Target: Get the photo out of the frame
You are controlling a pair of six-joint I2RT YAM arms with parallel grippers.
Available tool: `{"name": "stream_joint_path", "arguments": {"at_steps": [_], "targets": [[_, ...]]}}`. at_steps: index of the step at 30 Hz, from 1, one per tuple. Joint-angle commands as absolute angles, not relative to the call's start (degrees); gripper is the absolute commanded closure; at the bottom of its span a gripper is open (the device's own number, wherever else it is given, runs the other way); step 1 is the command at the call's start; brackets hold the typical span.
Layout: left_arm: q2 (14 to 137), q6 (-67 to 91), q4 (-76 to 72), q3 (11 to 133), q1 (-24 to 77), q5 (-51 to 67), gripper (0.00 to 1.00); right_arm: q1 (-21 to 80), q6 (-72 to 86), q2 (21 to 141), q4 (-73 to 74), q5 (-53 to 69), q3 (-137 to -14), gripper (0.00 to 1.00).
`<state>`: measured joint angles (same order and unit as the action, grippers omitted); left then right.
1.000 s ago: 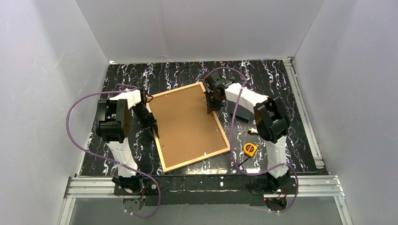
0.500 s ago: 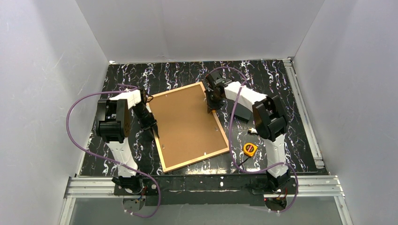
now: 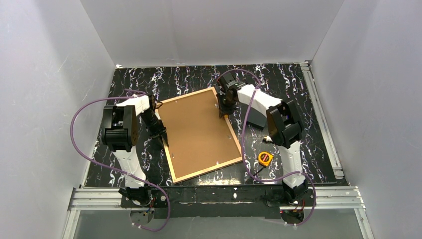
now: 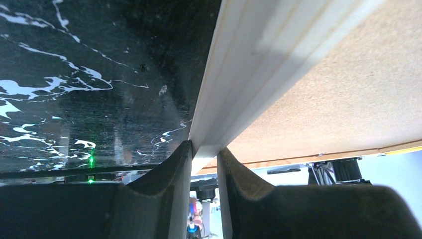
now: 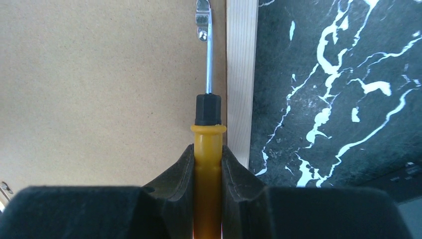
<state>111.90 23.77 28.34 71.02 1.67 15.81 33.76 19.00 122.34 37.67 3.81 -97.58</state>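
Step in hand: freeing the backing. The large rectangular frame of thin light-orange wood strips (image 3: 209,170) lies face down and skewed at the middle of the black, white-veined marble-pattern surface (image 3: 278,84). The photo with brown board backing (image 3: 199,132) sits inside it, board side up, print hidden.

The left pincer (image 4: 204,158) is narrow, clamped on the frame's left strip to brace it. The right pincer (image 5: 207,154) grips a yellow-handled screwdriver with a thin metal shaft (image 5: 207,112). Its tip reaches a small silver metal clip (image 5: 203,20) on the board, just beside the right strip. It is probably touching, but I can't tell if it is under the clip.

The next move likely calls for a short turn or pry to swing that clip off the board without gouging the wood.

There is open surface at the far side and to the left. A yellow tape measure (image 3: 264,159) sits near the frame's near-right corner, not touching.
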Motion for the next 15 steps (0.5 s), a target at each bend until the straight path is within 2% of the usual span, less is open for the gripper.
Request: {"name": "stream_joint_path", "arguments": {"at_steps": [1,5,8,12,15], "targets": [[112.1,23.8,35.9,71.5,1.7,16.1,1.0,33.3,17.0,121.2,43.3,1.8,-105.9,0.99],[111.8,23.9,35.9,71.5,1.7,15.8,1.0,33.3,18.7,114.4,45.7,0.7,-107.6,0.99],[111.3,23.8,35.9,71.5,1.7,15.8,1.0,33.6,22.2,107.7,43.2,2.4,-100.7,0.99],[109.0,23.8,35.8,71.4,1.6,15.3,0.8,36.3,27.8,101.0,33.1,6.7,-88.4,0.99],[105.5,24.1,34.6,70.7,0.9,14.4,0.69,40.2,30.5,101.4,30.4,6.9,-85.7,0.99]]}}
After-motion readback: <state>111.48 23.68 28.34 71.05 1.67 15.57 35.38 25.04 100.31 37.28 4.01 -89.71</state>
